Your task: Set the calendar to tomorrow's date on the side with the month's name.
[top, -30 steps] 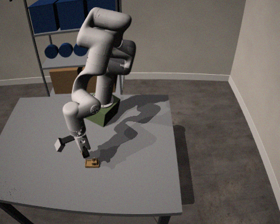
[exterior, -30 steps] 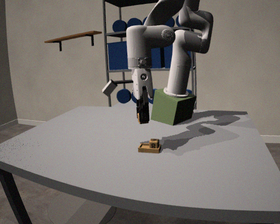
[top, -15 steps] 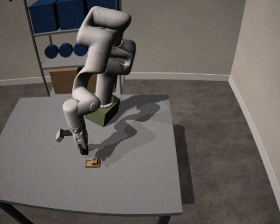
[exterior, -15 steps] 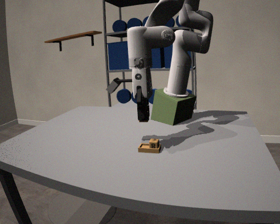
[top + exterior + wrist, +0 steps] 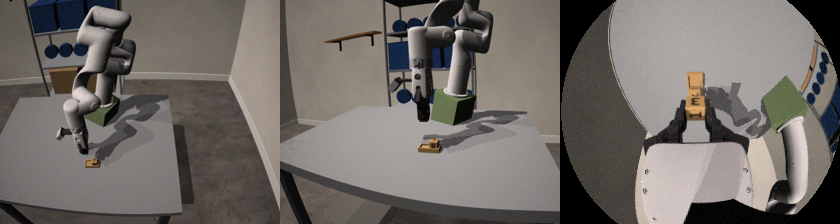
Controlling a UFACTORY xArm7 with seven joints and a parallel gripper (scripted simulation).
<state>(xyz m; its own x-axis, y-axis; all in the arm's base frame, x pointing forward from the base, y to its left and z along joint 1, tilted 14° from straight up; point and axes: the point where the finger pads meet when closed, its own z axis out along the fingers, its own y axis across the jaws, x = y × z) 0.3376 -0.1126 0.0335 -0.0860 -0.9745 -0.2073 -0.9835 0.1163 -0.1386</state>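
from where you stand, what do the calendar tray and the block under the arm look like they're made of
The tray: probably wood, going by its warm tan colour and dull surface. The green block: matte, evenly coloured, perhaps painted; what lies beneath I can't tell.
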